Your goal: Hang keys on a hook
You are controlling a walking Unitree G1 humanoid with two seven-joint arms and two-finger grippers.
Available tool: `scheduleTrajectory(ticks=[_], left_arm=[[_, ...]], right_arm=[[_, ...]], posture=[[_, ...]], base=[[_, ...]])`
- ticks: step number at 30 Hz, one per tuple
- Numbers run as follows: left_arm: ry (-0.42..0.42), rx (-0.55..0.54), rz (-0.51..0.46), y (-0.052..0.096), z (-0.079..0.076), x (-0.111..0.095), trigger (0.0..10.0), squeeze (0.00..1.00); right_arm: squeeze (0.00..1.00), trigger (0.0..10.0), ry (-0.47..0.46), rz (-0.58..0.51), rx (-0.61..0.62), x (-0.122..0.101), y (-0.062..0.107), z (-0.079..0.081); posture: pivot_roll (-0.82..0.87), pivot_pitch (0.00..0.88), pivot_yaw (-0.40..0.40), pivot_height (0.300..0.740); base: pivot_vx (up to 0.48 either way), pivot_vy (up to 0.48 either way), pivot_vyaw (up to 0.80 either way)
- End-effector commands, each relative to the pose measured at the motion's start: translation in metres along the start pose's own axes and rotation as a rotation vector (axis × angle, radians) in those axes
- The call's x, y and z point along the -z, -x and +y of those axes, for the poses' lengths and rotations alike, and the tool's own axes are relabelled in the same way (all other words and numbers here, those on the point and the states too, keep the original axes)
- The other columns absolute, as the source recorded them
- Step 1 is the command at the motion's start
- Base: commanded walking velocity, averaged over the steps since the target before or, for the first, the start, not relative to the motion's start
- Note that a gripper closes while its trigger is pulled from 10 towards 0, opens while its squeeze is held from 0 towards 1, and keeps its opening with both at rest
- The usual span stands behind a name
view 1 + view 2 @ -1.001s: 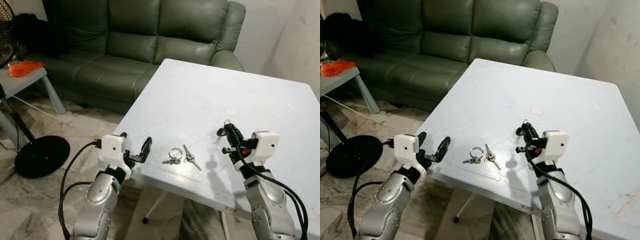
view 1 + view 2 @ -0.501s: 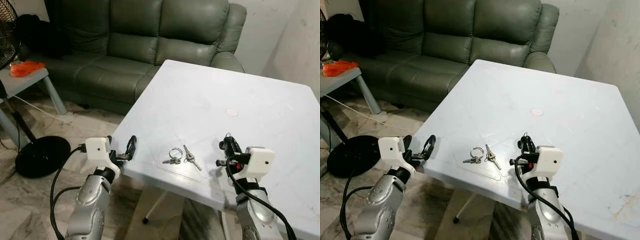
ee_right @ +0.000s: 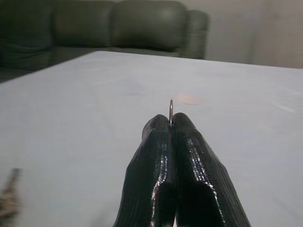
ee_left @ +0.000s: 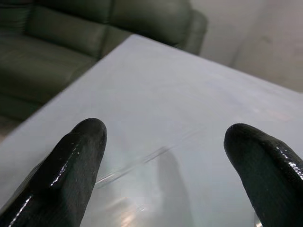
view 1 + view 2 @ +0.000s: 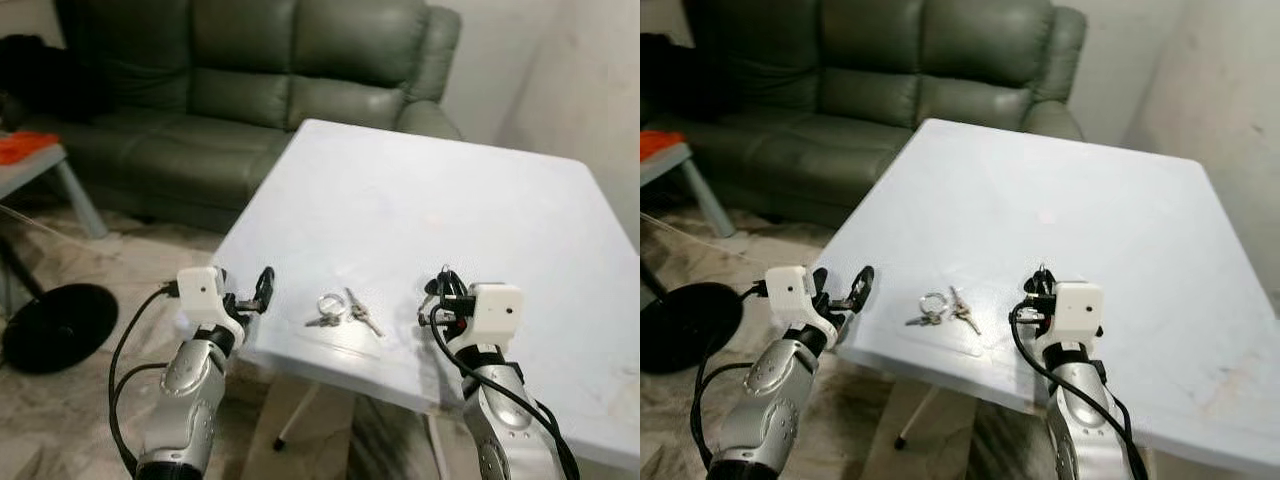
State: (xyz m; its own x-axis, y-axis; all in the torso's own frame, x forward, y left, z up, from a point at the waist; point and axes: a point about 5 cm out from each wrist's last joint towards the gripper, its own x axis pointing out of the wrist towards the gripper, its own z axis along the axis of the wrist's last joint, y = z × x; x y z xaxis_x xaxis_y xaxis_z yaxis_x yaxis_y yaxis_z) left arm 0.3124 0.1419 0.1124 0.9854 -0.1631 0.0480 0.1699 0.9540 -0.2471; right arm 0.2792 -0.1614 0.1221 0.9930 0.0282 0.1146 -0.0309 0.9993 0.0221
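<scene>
Keys (image 5: 343, 310): one small bunch on a silver ring, two or three metal keys fanned out flat on the bench (image 5: 480, 210), near its front edge, between my two tools. The ring lies toward 9 o'clock of the bunch; the longest key points toward 4 o'clock.

Right tool (image 3: 171, 124): mine, over the bench at 3 o'clock of the keys, well apart from them. Fingers pressed together, pinching a thin wire hook (image 3: 171, 111) whose tip stands up just above the fingertips.

Left tool (image 5: 259, 290): mine, at the bench's front left corner, at 9 o'clock of the keys. Fingers (image 4: 75, 161) spread wide, holding nothing; bare bench surface between them.

Bench: white, square, a faint round mark toward its middle.

Sofa (image 5: 250, 70): dark green leather, at 12 o'clock beyond the bench.

Side table (image 5: 40, 165): pale, at 10 o'clock, bearing an orange item (image 5: 18, 146).

Fan base (image 5: 55, 325): black disc on the tiled floor (image 5: 60, 420), at 9 o'clock.
</scene>
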Motion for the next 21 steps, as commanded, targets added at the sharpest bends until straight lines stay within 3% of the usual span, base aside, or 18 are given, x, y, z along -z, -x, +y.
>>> scheduleTrajectory(ticks=[1, 21], left_arm=[[-0.006, -0.011, -0.004, -0.002, 0.002, -0.001, 10.0, 0.0], [-0.062, 0.008, -0.037, -0.013, 0.004, -0.009, 10.0, 0.0]], right_arm=[[0.0, 10.0, 0.004, 0.003, 0.014, 0.0, 0.0, -0.003], [0.0, 10.0, 0.027, -0.016, 0.03, -0.002, -0.004, -0.006]], posture=[[0.0, 0.0, -0.039, 0.74], [-0.01, 0.0, -0.027, 0.74]], base=[[0.0, 0.0, -0.74], [0.0, 0.0, -0.73]])
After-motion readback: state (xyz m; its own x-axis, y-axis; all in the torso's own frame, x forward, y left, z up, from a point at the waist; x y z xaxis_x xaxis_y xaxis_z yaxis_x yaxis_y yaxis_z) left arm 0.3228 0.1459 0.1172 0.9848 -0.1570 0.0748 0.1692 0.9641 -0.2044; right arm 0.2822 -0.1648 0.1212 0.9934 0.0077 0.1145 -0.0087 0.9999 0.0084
